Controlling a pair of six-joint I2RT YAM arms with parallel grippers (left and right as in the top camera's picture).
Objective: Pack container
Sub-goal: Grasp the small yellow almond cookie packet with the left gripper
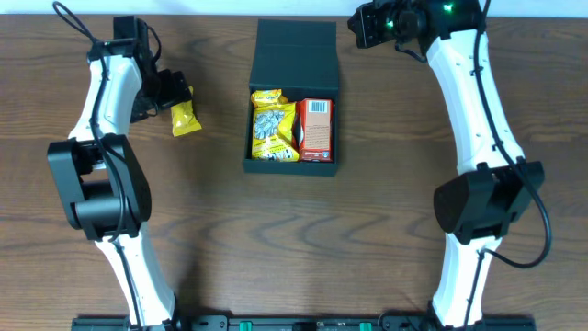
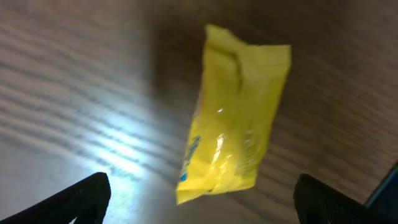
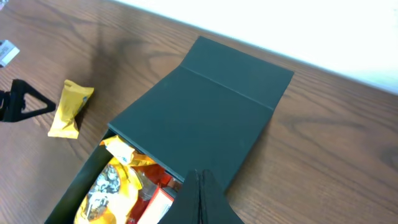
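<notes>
The black container (image 1: 292,168) stands open at the table's middle, its flap lid (image 1: 296,55) folded back. Inside lie yellow snack packets (image 1: 272,129) and a red-orange carton (image 1: 315,129). A loose yellow packet (image 1: 185,117) lies flat on the table to its left. My left gripper (image 1: 173,92) is open just above and behind that packet. In the left wrist view the packet (image 2: 233,115) lies ahead of the spread fingers (image 2: 202,208), untouched. My right gripper (image 1: 366,28) is shut and empty beyond the lid's far right corner. Its closed tips (image 3: 200,199) hover over the bare table.
The wooden table (image 1: 413,202) runs to a white far edge. The right wrist view also shows the loose yellow packet (image 3: 69,109) and a left finger (image 3: 18,102) beside it.
</notes>
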